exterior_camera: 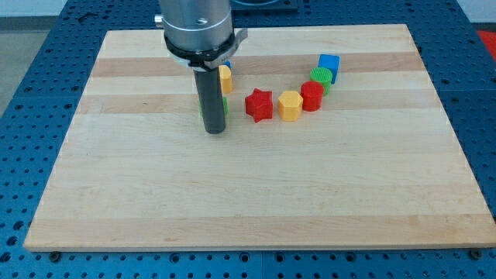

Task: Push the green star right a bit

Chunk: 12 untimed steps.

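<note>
My tip [214, 130] sits on the wooden board [256, 194] left of centre. The green star [225, 105] is almost wholly hidden behind the rod; only a thin green sliver shows at each edge of the rod, a little above the tip. Whether the tip touches it I cannot tell. A red star [259, 105] lies just to the right of the right-hand sliver.
A yellow block [225, 77] shows above the right-hand green sliver, with a bit of blue [228, 64] behind it. Right of the red star stand a yellow hexagonal block [290, 105], a red cylinder [311, 96], a green block [322, 77] and a blue cube [329, 63].
</note>
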{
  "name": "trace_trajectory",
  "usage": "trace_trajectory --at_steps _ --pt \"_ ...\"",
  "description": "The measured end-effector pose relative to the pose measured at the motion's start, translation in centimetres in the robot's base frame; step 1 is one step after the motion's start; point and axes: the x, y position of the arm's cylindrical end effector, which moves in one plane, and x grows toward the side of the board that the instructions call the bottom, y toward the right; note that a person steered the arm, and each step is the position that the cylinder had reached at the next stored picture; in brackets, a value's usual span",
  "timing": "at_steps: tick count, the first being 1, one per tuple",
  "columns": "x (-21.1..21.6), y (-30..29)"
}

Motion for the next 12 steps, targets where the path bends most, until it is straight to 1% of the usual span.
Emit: trace_trajectory --at_steps 1,2,3,4,5,6,7,9,10,12 --pt "-2.5 0.3" --pt "-3.2 1.1" --pt "-2.2 1.1" --pt "-0.9 -0.3" --pt "-0.7 -3.7" --pt "-0.8 -7.1" --pt "-2.2 -8.3" --pt "-5.5 -8.0" --pt "-6.2 -6.8" --pt "-6.2 -2.8"
